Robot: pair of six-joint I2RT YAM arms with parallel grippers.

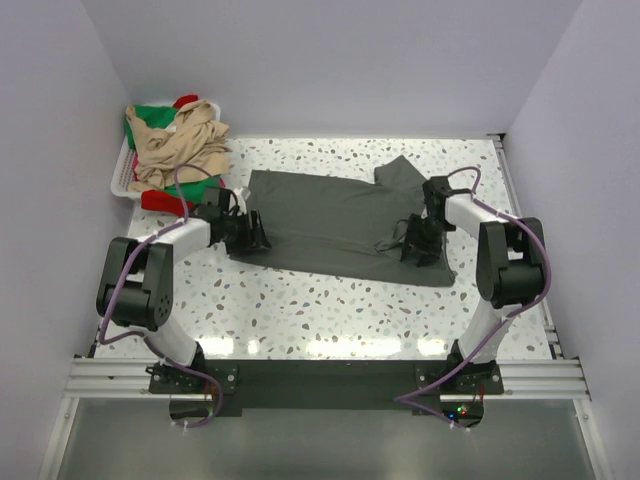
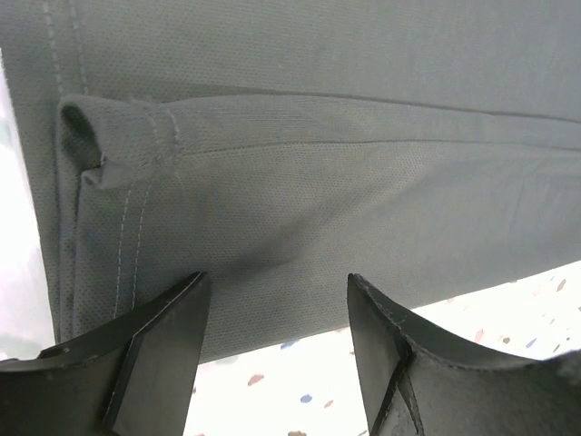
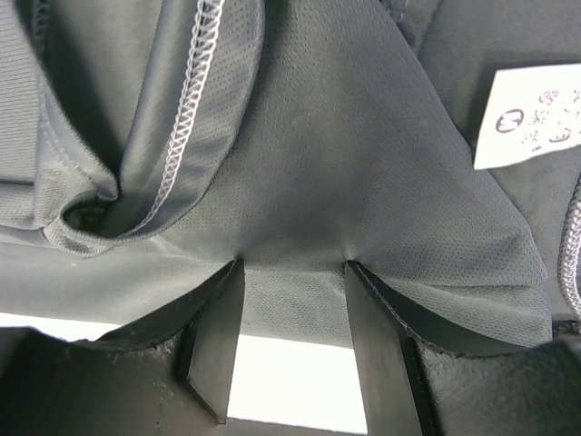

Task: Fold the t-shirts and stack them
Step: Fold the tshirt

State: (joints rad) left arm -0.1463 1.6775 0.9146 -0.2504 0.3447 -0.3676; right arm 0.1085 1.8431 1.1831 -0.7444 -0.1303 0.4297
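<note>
The dark grey t-shirt [image 1: 330,225] is spread across the middle of the speckled table [image 1: 330,305]; its far right corner is turned up into a sleeve-like flap, and its right edge is partly covered by the right arm.

The left gripper [image 1: 248,232] is set at the shirt's left edge. In the left wrist view its fingers [image 2: 168,345] are seen standing wide apart, with the stitched hem and a rolled fold of cloth just beyond the tips; nothing is clamped between them.

The right gripper [image 1: 420,245] is lowered onto the shirt's right part. In the right wrist view its fingers [image 3: 218,350] are seen partly apart, with cloth drawn taut across the tips and creased at each one; bright table shows through the gap lower down. Whether the cloth is actually pinched cannot be told. A white label [image 3: 531,113] is cut off by the frame's right edge, and its print is too small to be read.

A beige t-shirt [image 1: 185,145] is heaped in the white basket [image 1: 120,175] at the far left corner; a green t-shirt [image 1: 150,115] and a red t-shirt [image 1: 162,202] are mostly buried beneath it, so their shapes cannot be made out.
</note>
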